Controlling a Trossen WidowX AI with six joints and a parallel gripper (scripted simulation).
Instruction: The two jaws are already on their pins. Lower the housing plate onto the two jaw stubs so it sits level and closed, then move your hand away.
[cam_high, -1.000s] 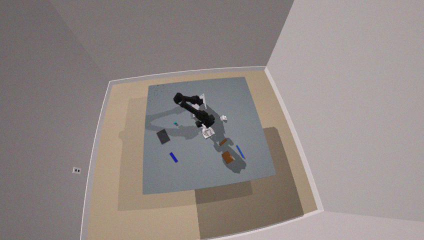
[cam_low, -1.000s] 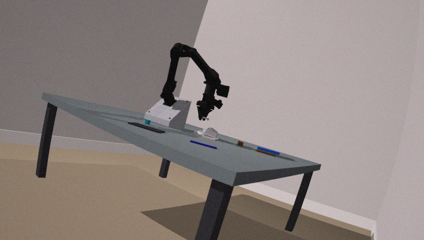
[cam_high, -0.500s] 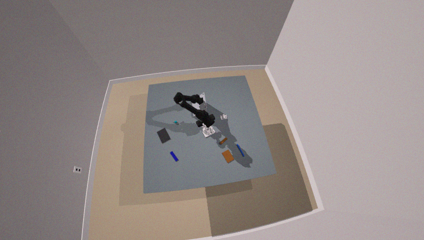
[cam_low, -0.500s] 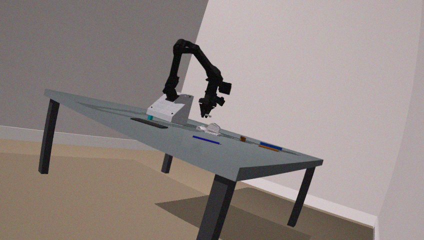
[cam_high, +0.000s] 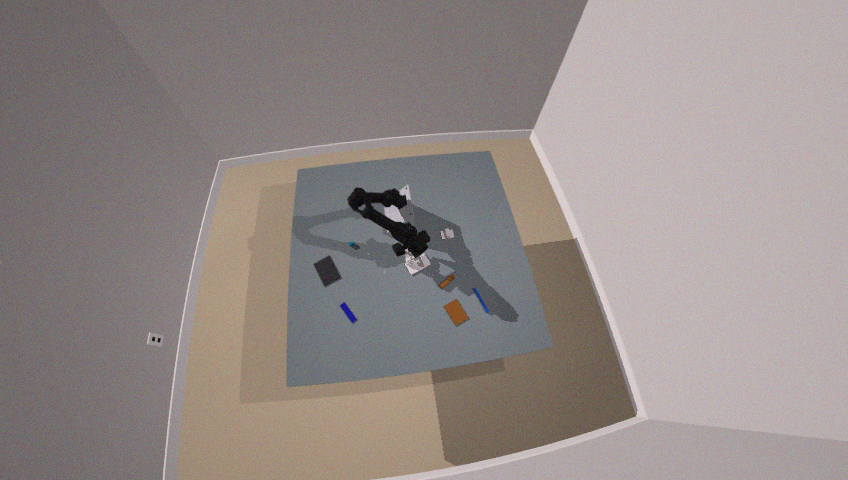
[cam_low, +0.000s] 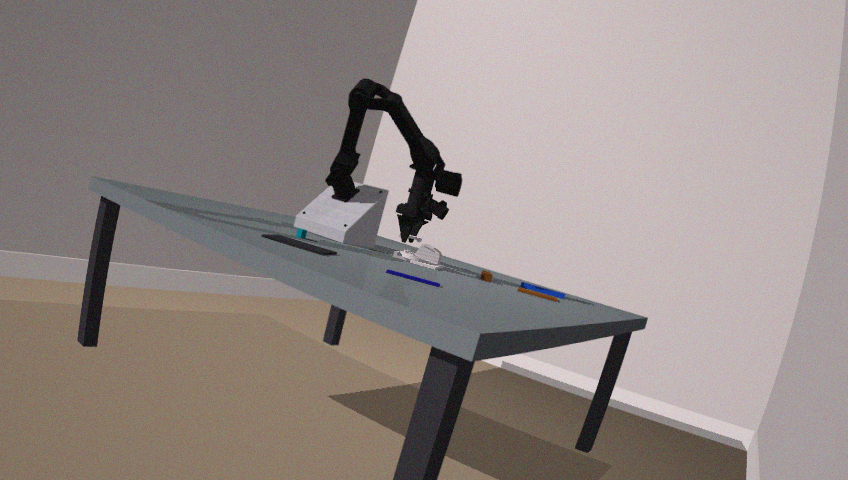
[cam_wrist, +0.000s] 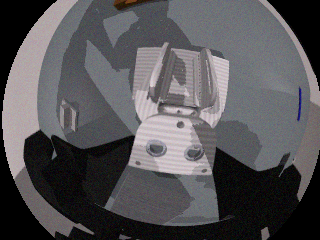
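Observation:
The housing plate (cam_wrist: 175, 131) (cam_low: 415, 239) is a small white plate with two round holes. My gripper (cam_wrist: 174, 146) (cam_low: 408, 239) is shut on it, with one black finger at each side in the wrist view. The plate is above the table, over the near end of the white fixture (cam_wrist: 142, 67) (cam_high: 413, 270) (cam_low: 434, 267), with a gap below it in the exterior view. Two upright jaws, the left jaw (cam_wrist: 160, 75) and the right jaw (cam_wrist: 212, 80), stand side by side on the fixture. The jaw stubs and pins are not clearly seen; the plate covers that end.
A small white part (cam_high: 446, 233) (cam_wrist: 68, 116) lies beside the fixture. An orange block (cam_high: 446, 281) (cam_low: 486, 275), orange plate (cam_high: 456, 312), blue bar (cam_high: 480, 300), dark blue bar (cam_high: 348, 312) (cam_low: 413, 278), dark plate (cam_high: 327, 271) and teal piece (cam_high: 352, 243) (cam_low: 301, 233) lie around.

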